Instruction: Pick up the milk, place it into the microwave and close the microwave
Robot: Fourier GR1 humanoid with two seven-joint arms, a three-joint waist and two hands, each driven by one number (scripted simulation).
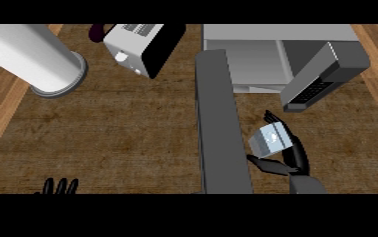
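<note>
The counter (111,131) has a brown, wood-grain top with lighter wooden strips showing at its left and right edges. At the far left corner stands a large white cylinder (40,58) with a grey base ring. At the near left edge, the left hand (59,187) shows only as black fingertips pointing up, straight and slightly apart, holding nothing. Right of the cylinder, at the far edge, sits a white toaster (136,46) with a black side panel, turned at an angle; a small dark item behind it is too hidden to identify. Right of centre, the microwave (255,56) stands at the far edge with its cavity exposed. Its grey door (220,126) is swung fully open and reaches toward the near edge as a long grey slab. The microwave's control panel (321,78) juts out at the right of the cavity. Just right of the door, below the panel, the right hand (284,163) holds the milk (267,138), a small pale carton; its fingers (295,143) are clamped round the carton, in front of the microwave and outside the cavity.
</note>
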